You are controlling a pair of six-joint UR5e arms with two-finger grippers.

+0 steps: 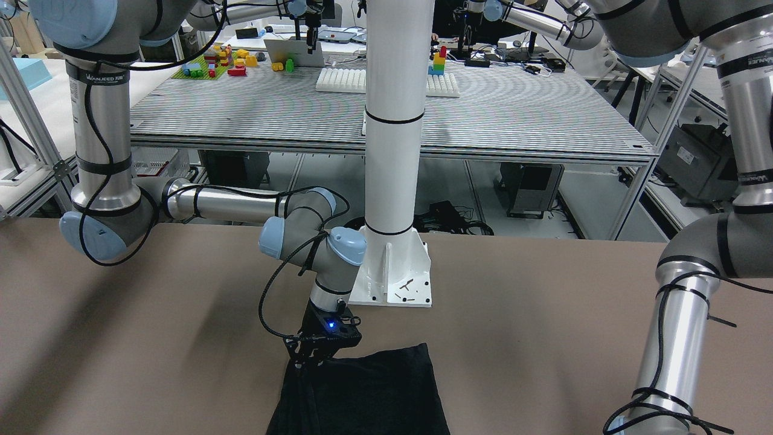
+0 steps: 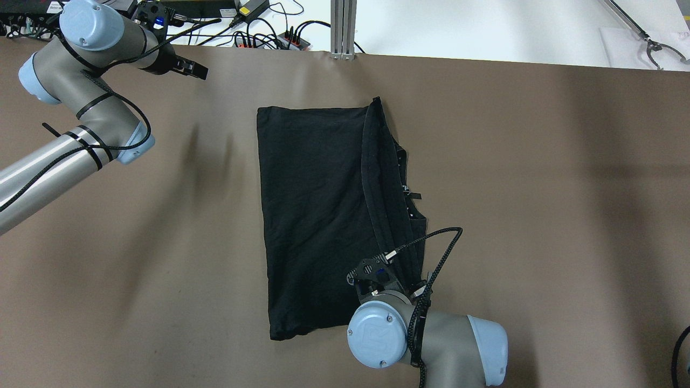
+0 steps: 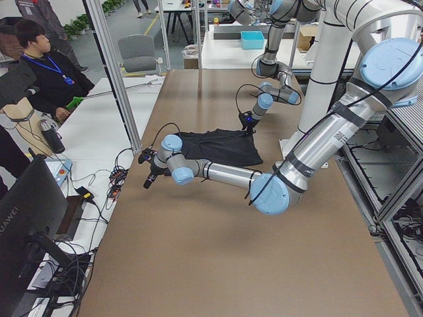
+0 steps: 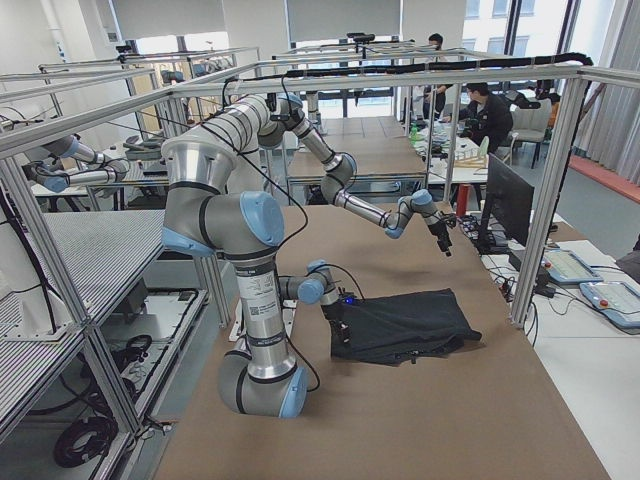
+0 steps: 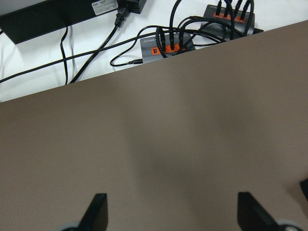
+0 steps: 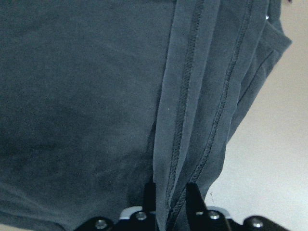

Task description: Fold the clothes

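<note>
The black clothes (image 2: 312, 210) lie in the middle of the brown table, a rectangle with its right hemmed edge lifted into a ridge (image 2: 380, 178). My right gripper (image 6: 171, 192) is shut on that hemmed edge (image 6: 183, 139) near the robot's side of the cloth; it also shows in the front-facing view as right gripper (image 1: 314, 356) at the clothes (image 1: 368, 393). My left gripper (image 2: 191, 69) hangs open over bare table at the far left corner, well away from the cloth; its fingertips (image 5: 98, 207) frame empty tabletop.
A white pillar's base plate (image 1: 398, 281) stands at the robot's side of the table. Power strips and cables (image 5: 168, 43) lie just beyond the far table edge. A person (image 3: 46, 72) sits past the far side. Bare brown table (image 2: 539, 188) surrounds the cloth.
</note>
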